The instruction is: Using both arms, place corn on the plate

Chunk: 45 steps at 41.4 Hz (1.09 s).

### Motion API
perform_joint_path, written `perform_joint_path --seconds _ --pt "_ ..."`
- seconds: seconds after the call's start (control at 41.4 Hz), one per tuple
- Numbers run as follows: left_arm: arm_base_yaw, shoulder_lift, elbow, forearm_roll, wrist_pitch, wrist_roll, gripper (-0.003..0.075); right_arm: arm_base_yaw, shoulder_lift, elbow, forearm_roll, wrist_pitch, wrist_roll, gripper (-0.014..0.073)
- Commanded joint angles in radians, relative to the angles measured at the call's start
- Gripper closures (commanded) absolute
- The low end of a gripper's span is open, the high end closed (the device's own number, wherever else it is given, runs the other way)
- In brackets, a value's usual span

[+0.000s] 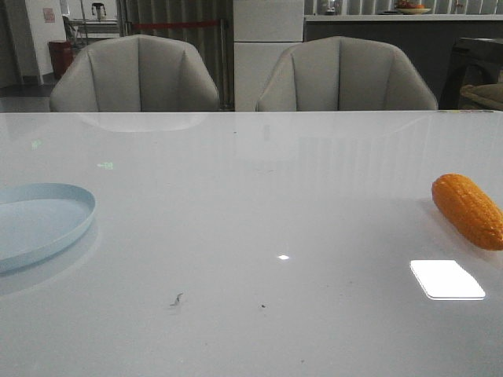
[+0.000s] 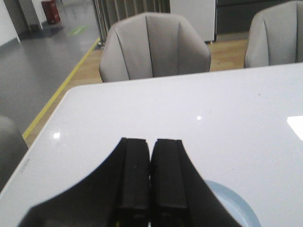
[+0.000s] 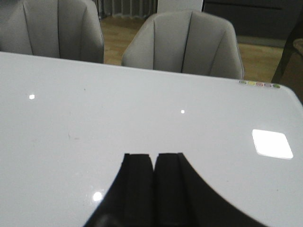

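Front view: glossy white table point(image 1: 251, 236) throwing back ceiling lights, two grey chairs point(image 1: 135, 75) tucked in at twelve o'clock, dim room with cabinets behind. One corn point(image 1: 468, 209), far out at three o'clock near the table's right edge, lying flat, long axis running diagonally, one end toward eleven o'clock, the other cut off by the frame edge toward five. One plate point(image 1: 55, 228), pale blue, over at nine o'clock, partly out of frame, well apart from the corn. Left gripper point(image 2: 150, 163), fingers pressed together, holding nothing, well above the plate. Right gripper point(image 3: 155, 165), likewise closed and empty over bare tabletop.
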Motion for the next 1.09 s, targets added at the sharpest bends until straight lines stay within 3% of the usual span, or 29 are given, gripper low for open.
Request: perform_joint_path --seconds 0.0,0.314,0.387,0.484,0.556,0.629,0.726,0.774,1.064 --pt "-0.008 0.06 -0.037 -0.001 -0.085 -0.001 0.0624 -0.007 0.057 -0.037 -0.002 -0.088 0.001 0.0538" --pt "-0.008 0.235 -0.037 -0.001 -0.087 -0.001 0.0619 -0.007 0.227 -0.037 -0.002 -0.01 0.001 0.0518" --pt "-0.008 0.262 -0.037 -0.001 -0.091 -0.001 0.0619 -0.007 0.247 -0.037 -0.002 0.018 0.001 0.0445" --pt "-0.008 0.286 -0.037 -0.001 -0.094 -0.001 0.0591 -0.007 0.266 -0.037 -0.002 0.048 0.001 0.0265" --pt "-0.008 0.301 -0.037 -0.001 -0.094 -0.001 0.052 -0.007 0.28 -0.037 -0.002 0.052 0.001 0.0128" --pt "-0.008 0.313 -0.037 -0.001 -0.104 -0.001 0.0405 -0.007 0.287 -0.037 -0.002 0.053 0.001 0.0057" --pt "-0.008 0.325 -0.037 -0.001 -0.129 -0.001 0.0258 -0.007 0.288 -0.037 -0.002 0.045 0.001 0.0042" --pt "-0.008 0.327 -0.037 -0.001 -0.143 -0.001 0.0221 -0.007 0.288 -0.037 -0.002 0.042 0.001 0.0042" --pt "-0.005 0.337 -0.043 -0.014 -0.133 -0.001 0.0212 -0.007 0.288 -0.037 -0.001 0.055 0.001 0.0042"
